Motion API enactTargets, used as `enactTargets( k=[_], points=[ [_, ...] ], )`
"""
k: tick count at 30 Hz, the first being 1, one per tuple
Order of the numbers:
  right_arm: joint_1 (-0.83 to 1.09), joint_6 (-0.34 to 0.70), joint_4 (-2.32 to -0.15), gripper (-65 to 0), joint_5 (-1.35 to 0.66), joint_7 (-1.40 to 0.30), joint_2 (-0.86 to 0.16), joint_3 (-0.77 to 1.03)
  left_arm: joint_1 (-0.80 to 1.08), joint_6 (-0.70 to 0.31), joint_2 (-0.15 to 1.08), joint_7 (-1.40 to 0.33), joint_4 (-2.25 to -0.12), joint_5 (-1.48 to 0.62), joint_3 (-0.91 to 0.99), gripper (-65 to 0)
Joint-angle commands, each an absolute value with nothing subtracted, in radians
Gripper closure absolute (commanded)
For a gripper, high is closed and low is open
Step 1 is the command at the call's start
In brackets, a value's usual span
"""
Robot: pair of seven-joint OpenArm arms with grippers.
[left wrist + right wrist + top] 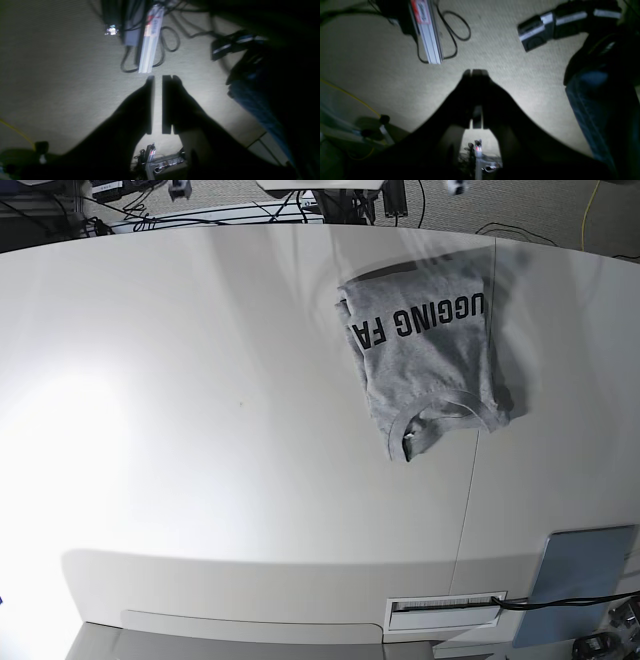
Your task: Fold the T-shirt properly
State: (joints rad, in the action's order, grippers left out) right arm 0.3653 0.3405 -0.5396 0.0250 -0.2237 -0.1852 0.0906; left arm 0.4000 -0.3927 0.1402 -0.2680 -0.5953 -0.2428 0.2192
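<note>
One T-shirt (430, 365), folded, on the white table (200, 430).
It lies lettering-up at the table's far side; both arms hang over carpet (50, 62), left fingers (150, 105) slightly parted, right fingers (467, 97) pressed together, each empty.

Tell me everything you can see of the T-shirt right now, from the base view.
The T-shirt is heather-grey, soft knit by the look of it, lying folded into a compact, roughly rectangular bundle, turned at a slight angle on the white table, toward the far right. Black block capitals on the upper face read in part "UGGING FA", running across its far end. The ribbed crew neck curves along the near edge, a small tag showing inside. The edges are a little uneven, with layers peeking out. Only the table touches it; no gripper is near.
</note>
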Motion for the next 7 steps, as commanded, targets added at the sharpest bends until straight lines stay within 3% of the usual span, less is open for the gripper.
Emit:
enactTargets(
  k=[1,7],
  points=[
    [0.360,0.348,-0.527,0.0,0.030,-0.231,-0.197,0.093,0.400,-0.389,0.137,-0.278,-0.574,-0.231,0.222,-7.6],
    [0.313,0.348,-0.482,0.0,0.030,-0.235,-0.197,0.093,0.318,-0.392,0.107,-0.303,-0.458,-0.209,0.222,-7.6]
  ],
)
